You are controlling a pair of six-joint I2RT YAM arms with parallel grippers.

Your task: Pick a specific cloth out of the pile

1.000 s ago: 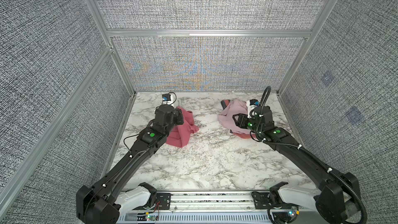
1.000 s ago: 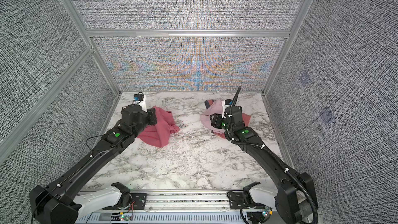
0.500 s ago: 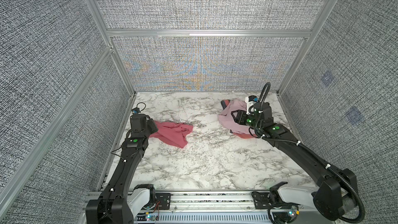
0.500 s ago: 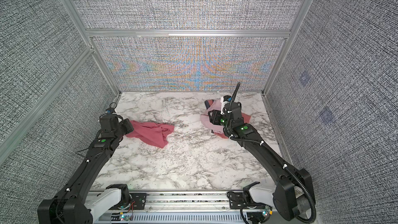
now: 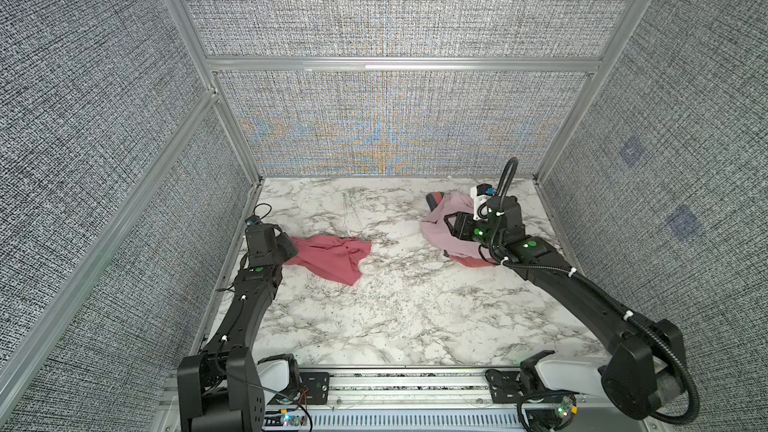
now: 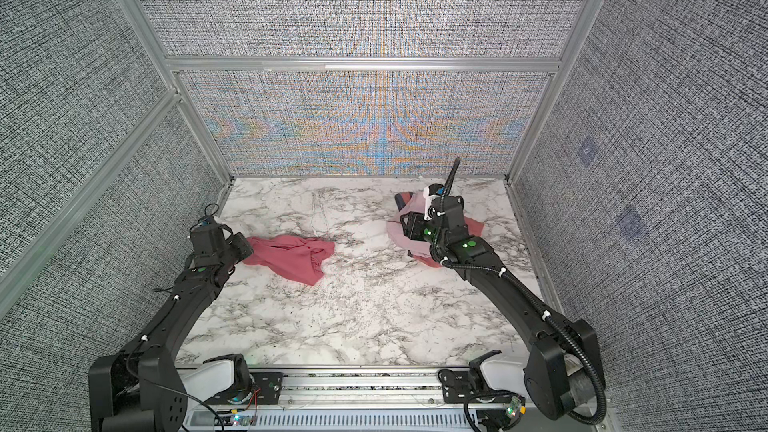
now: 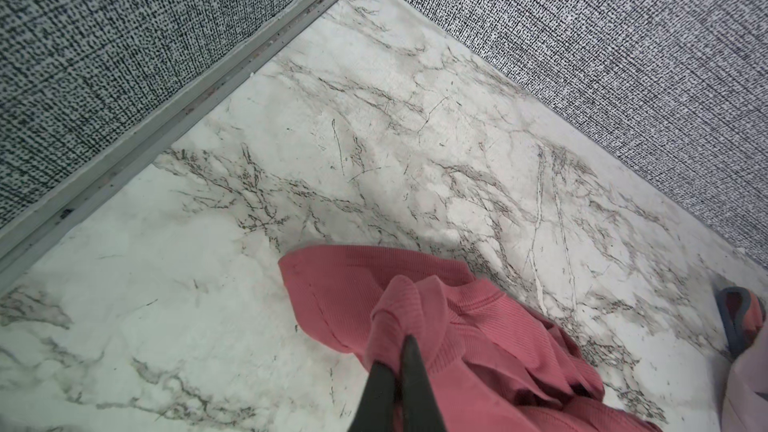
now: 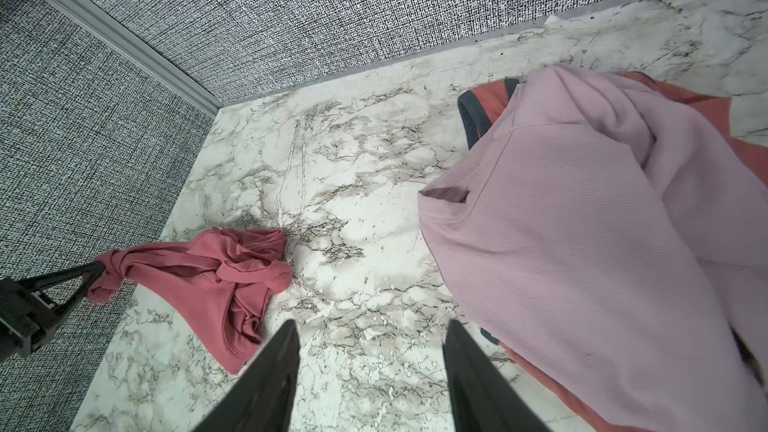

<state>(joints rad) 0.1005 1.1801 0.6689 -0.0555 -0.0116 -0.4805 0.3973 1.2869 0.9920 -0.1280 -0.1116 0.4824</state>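
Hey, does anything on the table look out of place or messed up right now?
Nothing spilled or damaged. The only oddity: the cloth lies crumpled apart from the pile, one corner pinched in the shut left gripper. The right gripper is open, holding nothing.

Left end effector dragged cloth leftward, away from pile.

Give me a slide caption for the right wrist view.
Right gripper open near the pile; left gripper shut on the cloth, lying apart on the table.
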